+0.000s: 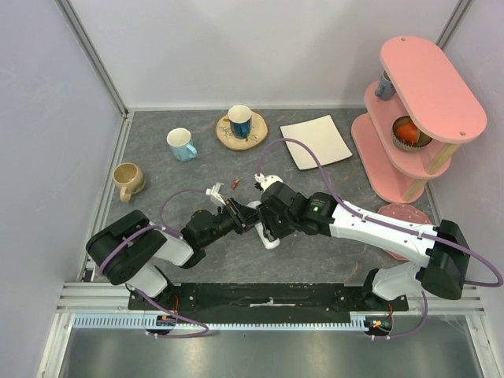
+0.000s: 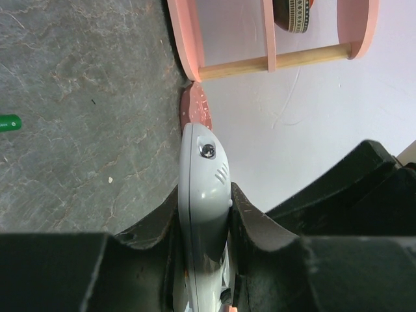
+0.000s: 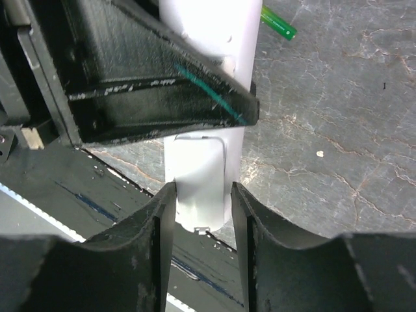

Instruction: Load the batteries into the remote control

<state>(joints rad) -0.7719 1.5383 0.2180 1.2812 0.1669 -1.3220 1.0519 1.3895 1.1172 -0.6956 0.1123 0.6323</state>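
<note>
The left gripper (image 2: 205,218) is clamping its black fingers (image 2: 153,227) on the slim white plastic remote control (image 2: 203,175), holding it on edge above the grey stone-patterned table (image 2: 78,84). The fingers (image 3: 156,234) of the right gripper (image 3: 201,214) are flanking the bar's rear end, pressing or just clear I cannot tell. Its long axis is running roughly level across the left gripper's reach, lens tip pointing toward the back of the table. This is looking like compartment opening, with a thin green battery (image 3: 279,23) and a red battery (image 1: 236,183) lying loose nearby; next, the right fingers are needing to free the rear cover without twisting the bar.
</note>
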